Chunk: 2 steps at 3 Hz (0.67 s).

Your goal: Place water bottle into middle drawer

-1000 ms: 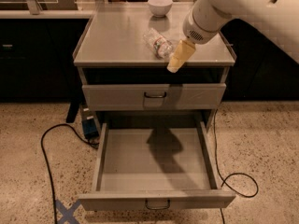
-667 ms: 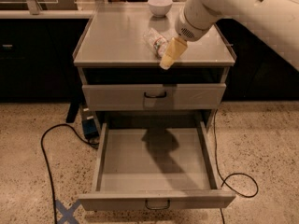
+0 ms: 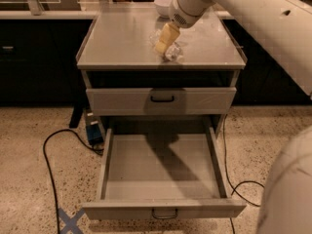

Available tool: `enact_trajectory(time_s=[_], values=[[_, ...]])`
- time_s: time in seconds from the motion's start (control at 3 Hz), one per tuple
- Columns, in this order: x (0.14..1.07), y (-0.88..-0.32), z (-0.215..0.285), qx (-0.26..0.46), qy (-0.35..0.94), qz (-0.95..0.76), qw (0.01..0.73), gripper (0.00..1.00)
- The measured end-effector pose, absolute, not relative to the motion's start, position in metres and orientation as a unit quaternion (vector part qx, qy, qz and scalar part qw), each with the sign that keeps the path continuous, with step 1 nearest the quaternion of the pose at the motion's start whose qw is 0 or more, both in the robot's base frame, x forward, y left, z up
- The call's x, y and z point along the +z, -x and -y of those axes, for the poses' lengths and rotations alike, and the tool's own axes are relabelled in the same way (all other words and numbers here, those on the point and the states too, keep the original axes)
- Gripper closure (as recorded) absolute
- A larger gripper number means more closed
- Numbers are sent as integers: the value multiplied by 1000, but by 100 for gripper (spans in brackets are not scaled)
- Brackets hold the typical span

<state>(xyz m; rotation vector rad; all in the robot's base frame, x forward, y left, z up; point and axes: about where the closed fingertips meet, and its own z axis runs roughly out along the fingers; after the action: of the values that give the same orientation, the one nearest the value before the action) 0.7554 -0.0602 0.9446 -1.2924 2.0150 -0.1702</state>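
The water bottle (image 3: 171, 51), clear and crinkly, lies on top of the grey cabinet (image 3: 122, 38), right of its middle. My gripper (image 3: 162, 44), with yellowish fingers on the white arm, is over the bottle's left part and covers part of it. The middle drawer (image 3: 161, 167) is pulled wide open below, a shallow grey tray with a small loop handle (image 3: 164, 213) on its front panel. It holds nothing.
A white bowl (image 3: 163, 5) stands at the back of the cabinet top. A shut drawer front with a black handle (image 3: 162, 100) is above the open drawer. Black cables (image 3: 48, 160) run on the speckled floor at both sides. Blue tape (image 3: 68, 221) marks the floor at lower left.
My gripper has moved left and toward the back, from the cabinet top's front right edge to over the bottle.
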Motion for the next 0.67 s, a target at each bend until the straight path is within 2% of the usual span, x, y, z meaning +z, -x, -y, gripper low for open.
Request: enact_trajectory(time_s=[0.67], values=[[940, -802, 49, -50, 453, -820, 345, 0]])
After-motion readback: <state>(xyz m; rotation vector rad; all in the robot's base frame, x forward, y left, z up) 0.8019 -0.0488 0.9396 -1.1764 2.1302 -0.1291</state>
